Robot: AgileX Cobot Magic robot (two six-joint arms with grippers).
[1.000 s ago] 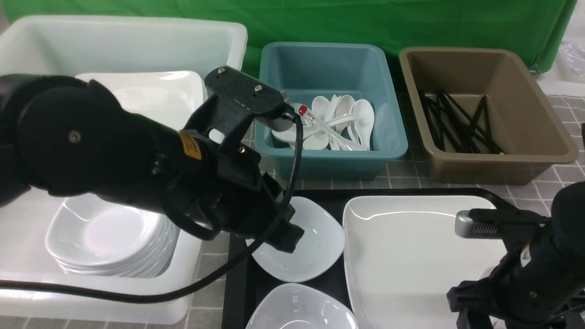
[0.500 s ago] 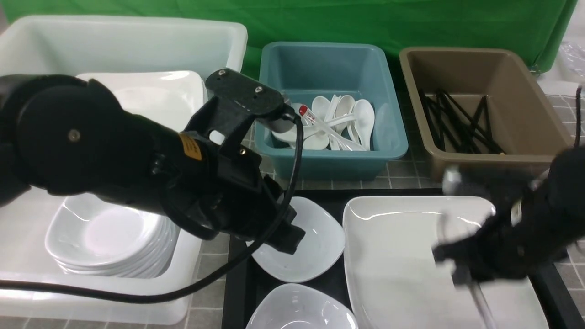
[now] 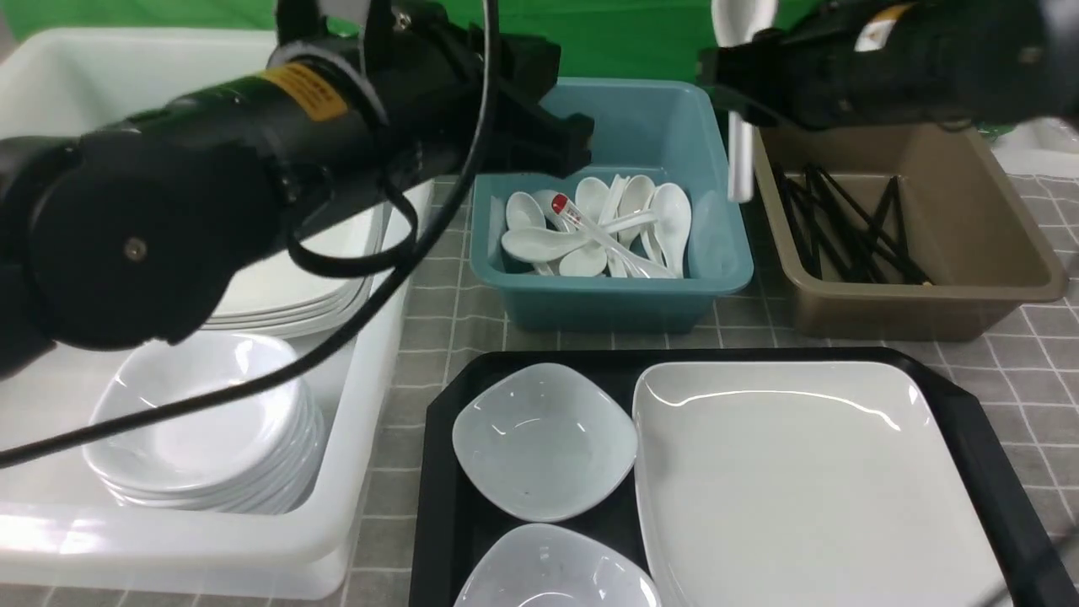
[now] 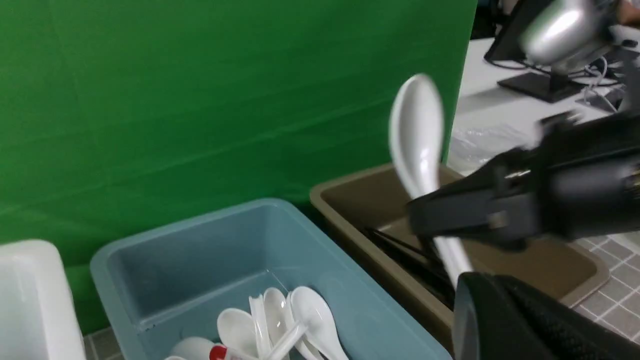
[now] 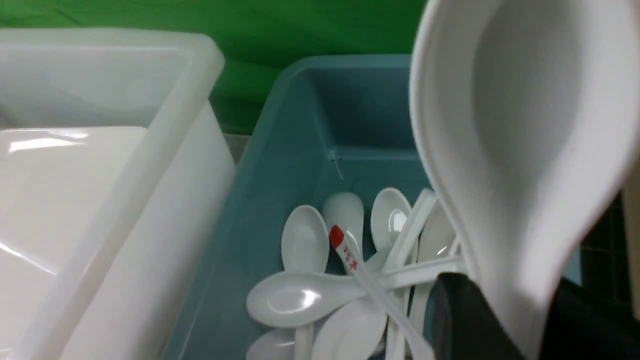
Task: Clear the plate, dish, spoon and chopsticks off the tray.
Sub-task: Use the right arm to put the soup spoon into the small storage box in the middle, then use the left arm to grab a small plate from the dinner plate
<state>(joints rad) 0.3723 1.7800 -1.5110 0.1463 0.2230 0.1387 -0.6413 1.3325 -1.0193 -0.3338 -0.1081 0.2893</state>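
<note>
The bench (image 3: 438, 295), covered in grey checked cloth, carries four things. A teal tub (image 3: 607, 308) sits below both arms: the left jaws hang over its left side, and the right jaws over its right rim. A white tub (image 3: 50, 523) lies left of the left jaws, and a brown tub (image 3: 910, 316) right of the right jaws. The black tray (image 3: 438, 472) lies nearer the robot than either.

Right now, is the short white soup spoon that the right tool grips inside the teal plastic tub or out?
Out: the spoon stands upright, bowl up, clamped in the right tool above the tub.
</note>
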